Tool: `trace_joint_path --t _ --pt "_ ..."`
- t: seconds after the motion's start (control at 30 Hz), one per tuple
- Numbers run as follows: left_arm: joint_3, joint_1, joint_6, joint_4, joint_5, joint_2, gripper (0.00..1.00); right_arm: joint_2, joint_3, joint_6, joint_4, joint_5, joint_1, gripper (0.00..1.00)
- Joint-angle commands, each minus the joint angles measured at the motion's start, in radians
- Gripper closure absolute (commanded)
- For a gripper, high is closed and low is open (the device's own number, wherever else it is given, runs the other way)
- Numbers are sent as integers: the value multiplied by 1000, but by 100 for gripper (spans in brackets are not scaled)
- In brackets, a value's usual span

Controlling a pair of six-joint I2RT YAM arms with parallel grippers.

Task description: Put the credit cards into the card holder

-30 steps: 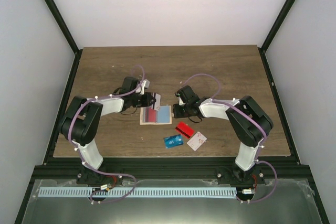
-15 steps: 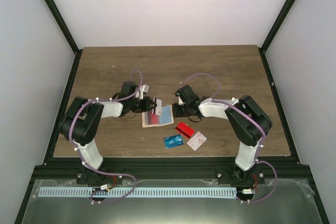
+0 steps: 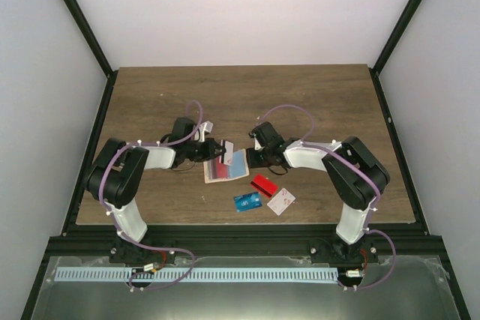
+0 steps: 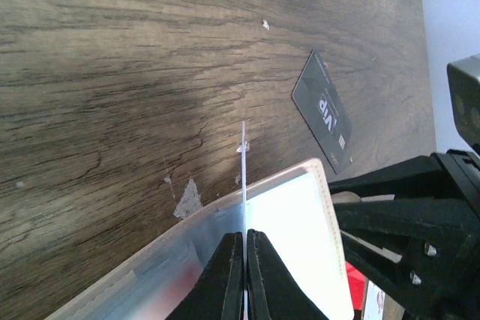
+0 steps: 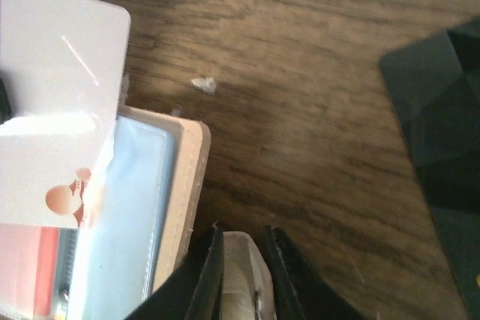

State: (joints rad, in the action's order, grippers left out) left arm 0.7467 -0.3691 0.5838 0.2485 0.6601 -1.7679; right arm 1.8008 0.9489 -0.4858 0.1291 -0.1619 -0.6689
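The table (image 4: 112,73) is dark wood-grain, matt, roughened by pale chips; the card holder (image 5: 187,177) shows a beige, leather-like matt rim around glossy clear plastic pockets. The white card (image 5: 60,50) is smooth plastic with a faint sheen; the black card (image 4: 322,114) looks matt.
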Motion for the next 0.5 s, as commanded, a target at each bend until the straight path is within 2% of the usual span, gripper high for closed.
trace_joint_path --t 0.0,0.27,0.47 --pt "24 0 -19 -10 14 -18 96 -41 -15 23 119 30 -1 79" --pt "28 1 -40 -43 -1 -14 96 -148 4 29 175 36 -2 74" --pt "29 0 -46 -46 -5 -20 96 -158 -42 29 92 -109 -3 75"
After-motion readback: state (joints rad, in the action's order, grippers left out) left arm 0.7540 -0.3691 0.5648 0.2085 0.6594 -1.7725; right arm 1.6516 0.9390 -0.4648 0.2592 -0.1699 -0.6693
